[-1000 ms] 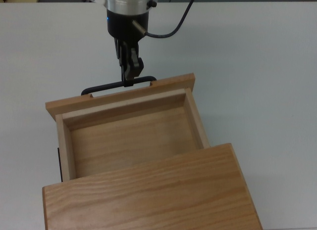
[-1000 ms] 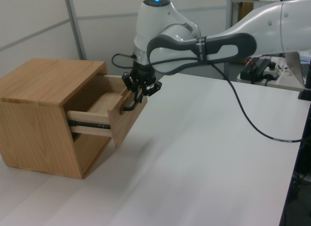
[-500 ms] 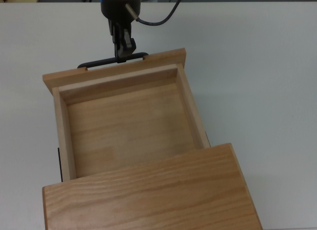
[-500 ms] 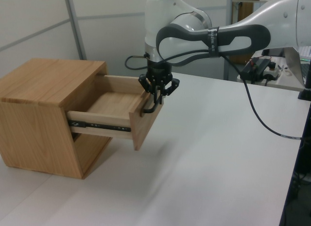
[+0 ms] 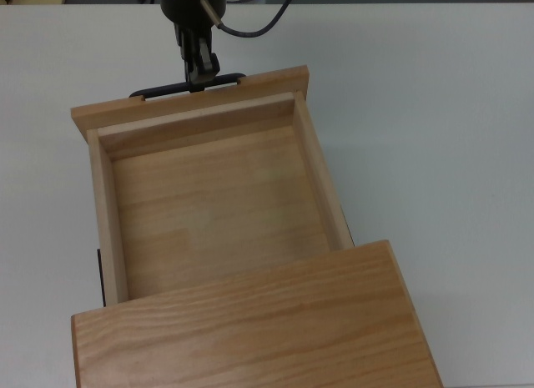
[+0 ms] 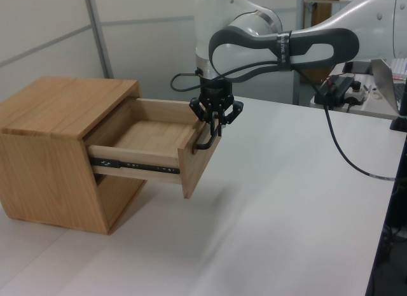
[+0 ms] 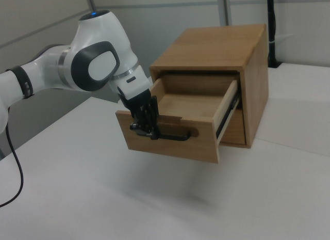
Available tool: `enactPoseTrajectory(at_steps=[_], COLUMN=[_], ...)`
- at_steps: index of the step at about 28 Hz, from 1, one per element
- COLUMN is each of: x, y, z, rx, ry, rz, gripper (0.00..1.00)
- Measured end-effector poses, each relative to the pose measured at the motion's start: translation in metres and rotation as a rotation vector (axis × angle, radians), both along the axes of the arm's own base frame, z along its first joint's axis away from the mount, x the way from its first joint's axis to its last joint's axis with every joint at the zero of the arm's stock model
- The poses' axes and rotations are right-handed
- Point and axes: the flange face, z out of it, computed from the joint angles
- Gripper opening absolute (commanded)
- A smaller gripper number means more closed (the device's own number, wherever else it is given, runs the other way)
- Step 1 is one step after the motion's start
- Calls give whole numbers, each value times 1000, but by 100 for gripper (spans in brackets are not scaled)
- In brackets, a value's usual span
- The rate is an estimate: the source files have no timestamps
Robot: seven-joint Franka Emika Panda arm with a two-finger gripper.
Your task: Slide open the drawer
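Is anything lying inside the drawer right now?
No, in the top view the drawer shows only its bare wooden floor, with nothing lying on it.

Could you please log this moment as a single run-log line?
gripper: shut on handle | drawer: pulled far out, empty | cabinet: on table

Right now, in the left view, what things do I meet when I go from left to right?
Cabinet → drawer → handle with the end effector on it → arm → cable.
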Motion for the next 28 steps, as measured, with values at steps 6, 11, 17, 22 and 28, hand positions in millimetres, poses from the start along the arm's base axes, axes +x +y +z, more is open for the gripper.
enactPoseTrajectory(at_steps=[6,11,17,22,28], x=[-1,-4,-10,-12,-14], y=[-2,-12,-18,-16,-15], z=[2,16,30,44,75], rx=[7,4,-6,-17,-51], ry=[1,-19,-37,-58,-102], rz=[12,13,56,120,286], gripper=[76,100,100,100,100])
